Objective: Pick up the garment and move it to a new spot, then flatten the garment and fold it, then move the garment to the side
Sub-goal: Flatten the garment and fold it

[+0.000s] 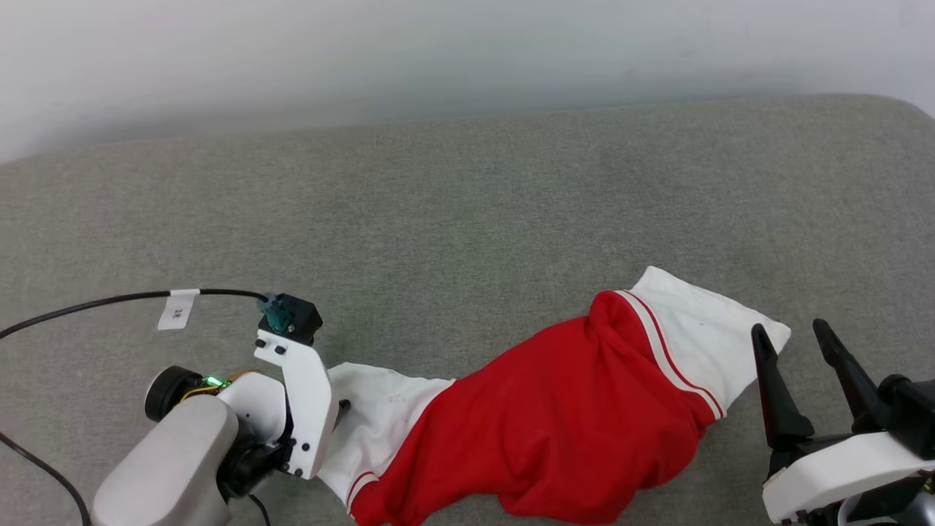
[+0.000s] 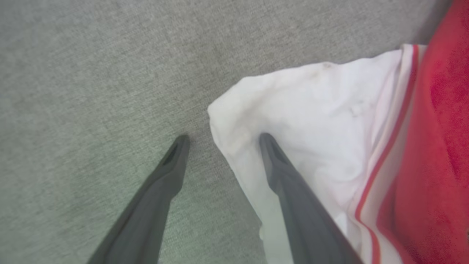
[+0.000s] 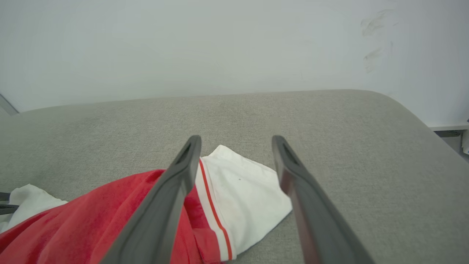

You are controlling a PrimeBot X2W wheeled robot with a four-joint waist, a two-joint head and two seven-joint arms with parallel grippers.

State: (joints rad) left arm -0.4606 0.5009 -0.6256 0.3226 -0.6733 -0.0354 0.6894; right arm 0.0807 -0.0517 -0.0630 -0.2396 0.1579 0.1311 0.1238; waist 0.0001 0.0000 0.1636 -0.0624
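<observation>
Left gripper (image 2: pixel 221 137): fingers spread wide, gripping nothing. One tip is on the grey cloth surface (image 1: pixel 467 204), the other lies over the edge of the left white sleeve (image 1: pixel 380 416).

Right gripper (image 1: pixel 787 329): fingers wide apart, empty, raised just beside the right white sleeve (image 1: pixel 701 329).

Garment (image 1: pixel 555 416): lies bunched on the near part of the surface between the two grippers. Its long axis runs from near left to farther right, with a white sleeve at each end and the red body between, red stripes at the seams.

Behind the left wrist, a black cable (image 1: pixel 109 299) carries a white tag (image 1: pixel 177 310); its writing is too small to read.

Pale wall (image 1: pixel 438 51) beyond.
</observation>
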